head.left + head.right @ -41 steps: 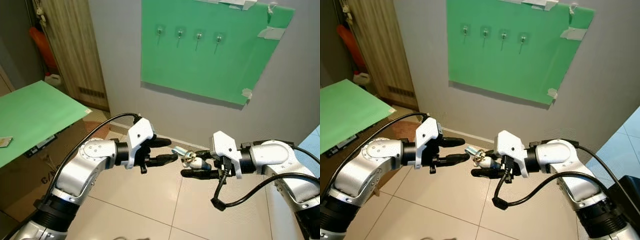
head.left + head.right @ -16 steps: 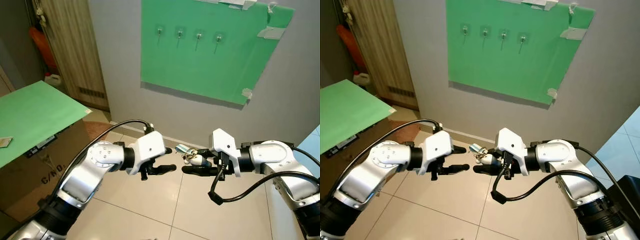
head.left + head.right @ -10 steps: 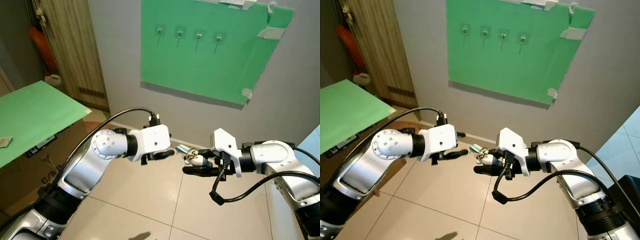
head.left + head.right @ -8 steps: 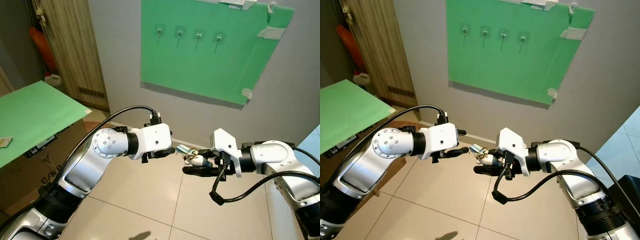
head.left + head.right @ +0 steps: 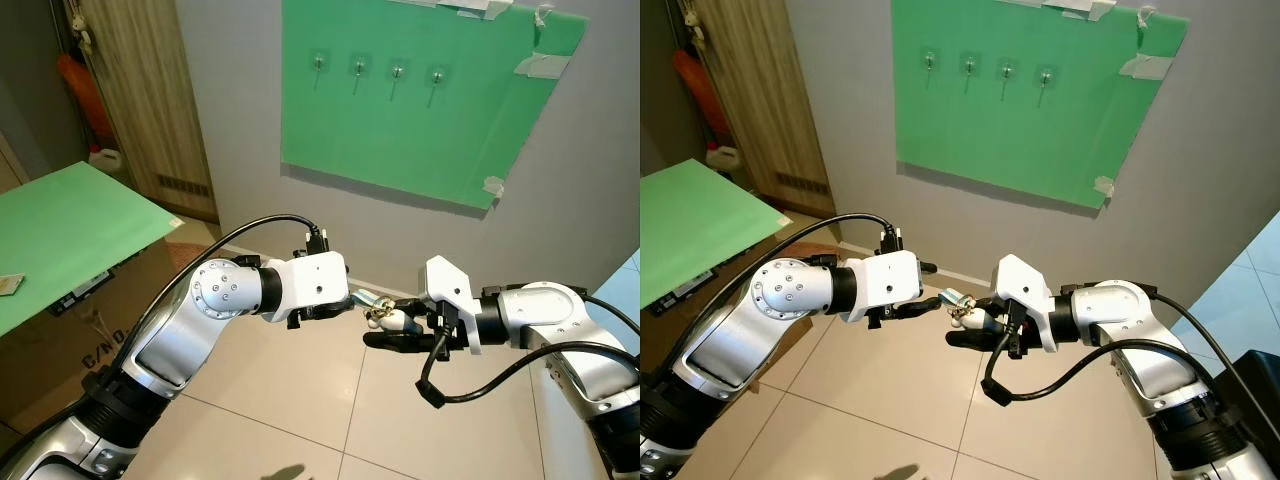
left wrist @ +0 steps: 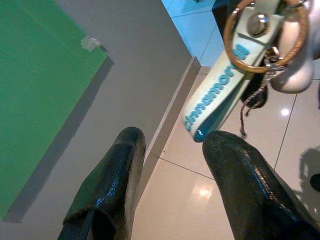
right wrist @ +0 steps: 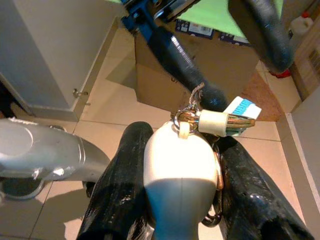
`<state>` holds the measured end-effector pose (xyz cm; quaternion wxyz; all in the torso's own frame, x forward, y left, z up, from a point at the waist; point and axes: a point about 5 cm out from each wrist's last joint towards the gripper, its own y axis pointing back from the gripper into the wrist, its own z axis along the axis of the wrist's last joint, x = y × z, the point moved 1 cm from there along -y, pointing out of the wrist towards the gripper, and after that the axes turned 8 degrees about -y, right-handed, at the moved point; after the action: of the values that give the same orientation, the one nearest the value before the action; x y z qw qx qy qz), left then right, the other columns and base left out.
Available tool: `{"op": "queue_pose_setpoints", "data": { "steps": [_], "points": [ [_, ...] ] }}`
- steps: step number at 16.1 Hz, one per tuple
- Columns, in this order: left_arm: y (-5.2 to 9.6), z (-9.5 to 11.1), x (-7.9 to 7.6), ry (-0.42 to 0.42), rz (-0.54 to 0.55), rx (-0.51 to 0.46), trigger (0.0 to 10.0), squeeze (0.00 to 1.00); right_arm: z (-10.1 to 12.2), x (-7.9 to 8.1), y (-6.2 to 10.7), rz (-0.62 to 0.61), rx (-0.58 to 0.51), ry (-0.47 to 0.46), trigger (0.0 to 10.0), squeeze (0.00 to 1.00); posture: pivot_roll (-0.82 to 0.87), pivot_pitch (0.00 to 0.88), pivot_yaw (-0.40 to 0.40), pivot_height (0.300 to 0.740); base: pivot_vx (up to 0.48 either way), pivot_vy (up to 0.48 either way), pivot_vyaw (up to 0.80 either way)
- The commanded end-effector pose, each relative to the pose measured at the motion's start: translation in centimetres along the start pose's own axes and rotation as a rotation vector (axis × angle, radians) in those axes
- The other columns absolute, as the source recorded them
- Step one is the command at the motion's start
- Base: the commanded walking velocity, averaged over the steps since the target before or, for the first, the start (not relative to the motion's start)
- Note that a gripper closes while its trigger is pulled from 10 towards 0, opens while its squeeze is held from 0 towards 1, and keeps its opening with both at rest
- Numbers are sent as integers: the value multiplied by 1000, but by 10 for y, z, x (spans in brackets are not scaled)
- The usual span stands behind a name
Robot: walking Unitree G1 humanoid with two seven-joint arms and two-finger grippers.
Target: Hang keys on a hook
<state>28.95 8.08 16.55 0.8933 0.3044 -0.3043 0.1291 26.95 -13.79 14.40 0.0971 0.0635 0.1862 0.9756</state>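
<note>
So compared to a couple seconds back, the left gripper has slid in toward the keys and rolled over, and its tips now sit right at the end of the pale blue key strap. In the left wrist view its two fingers are spread with the strap tip hanging just above the gap, right beside one finger; not closed on it. The right gripper hasn't really budged; it's still clamped on the white fob of the keys, with the gold ring and strap poking out toward the left gripper.

The keys hang in mid-air over the tiled floor, well below the green board on the grey wall. The four hooks sit in a row near the board's top edge, well apart from the keys, with open air between. Far to the left of the keys there's a green worktop over a cardboard box, well apart from both arms.
</note>
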Motion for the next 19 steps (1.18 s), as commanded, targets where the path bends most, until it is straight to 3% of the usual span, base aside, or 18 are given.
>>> {"op": "queue_pose_setpoints", "data": {
  "steps": [1, 8, 19],
  "points": [
    [-1, 4, -1, -28, -15, -6, 10000, 0, 7, -6, 6, -25, -18, 4, 0, 0, -74, 0, -6, 740, 0, 0, 0],
    [-6, 7, -6, -27, -35, -24, 10000, 0, 13, -9, 5, -39, -43, -12, 0, 0, -74, 0, -7, 740, 0, 0, 0],
    [-8, 10, -3, -39, -16, -32, 10000, 0, 19, 5, 0, 15, -55, -1, 0, 0, -74, 0, -9, 740, 0, 0, 0]
  ]
}}
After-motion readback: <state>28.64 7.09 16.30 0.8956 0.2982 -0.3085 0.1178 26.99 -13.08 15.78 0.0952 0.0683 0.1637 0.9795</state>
